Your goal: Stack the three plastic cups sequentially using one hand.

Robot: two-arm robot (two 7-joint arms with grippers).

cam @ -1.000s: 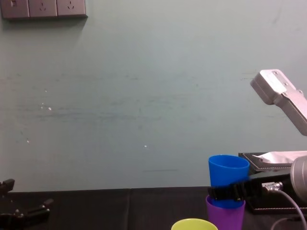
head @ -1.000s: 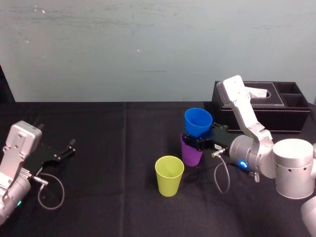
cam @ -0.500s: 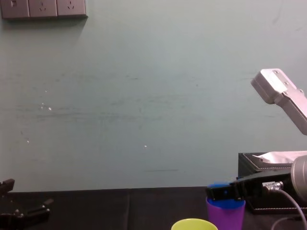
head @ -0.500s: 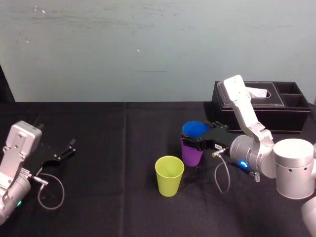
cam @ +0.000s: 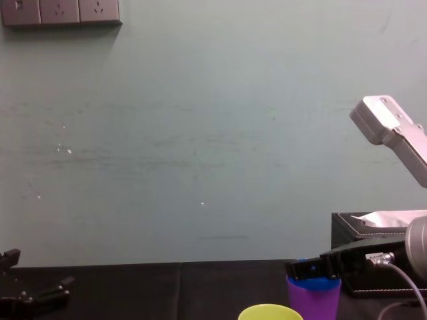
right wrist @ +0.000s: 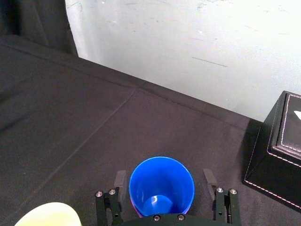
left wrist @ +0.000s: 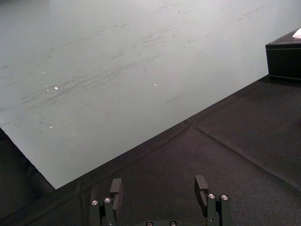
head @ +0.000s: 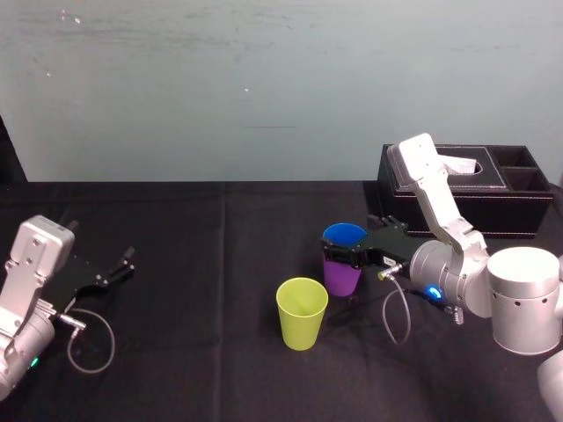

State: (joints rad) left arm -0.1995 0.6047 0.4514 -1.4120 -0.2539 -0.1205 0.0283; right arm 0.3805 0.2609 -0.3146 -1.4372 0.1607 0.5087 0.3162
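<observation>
The blue cup (head: 344, 235) sits nested inside the purple cup (head: 341, 278) at mid-table. From the right wrist view, the blue cup (right wrist: 161, 183) stands between the fingers of my right gripper (right wrist: 164, 179), which is open with a small gap on each side. In the head view the right gripper (head: 348, 252) straddles the stack just under the blue rim. The yellow-green cup (head: 302, 313) stands upright alone, in front and to the left of the stack. My left gripper (left wrist: 159, 185) is open and parked at the table's left (head: 116, 266).
A black leather tissue box (head: 466, 189) stands at the back right, just behind the right arm. Black cloth covers the table (head: 202, 264), with a pale wall behind. A grey cable loops under each wrist.
The blue cup has dropped from above the purple cup down into it. My right gripper stayed at the same height and opened off it. The left arm has not moved.
</observation>
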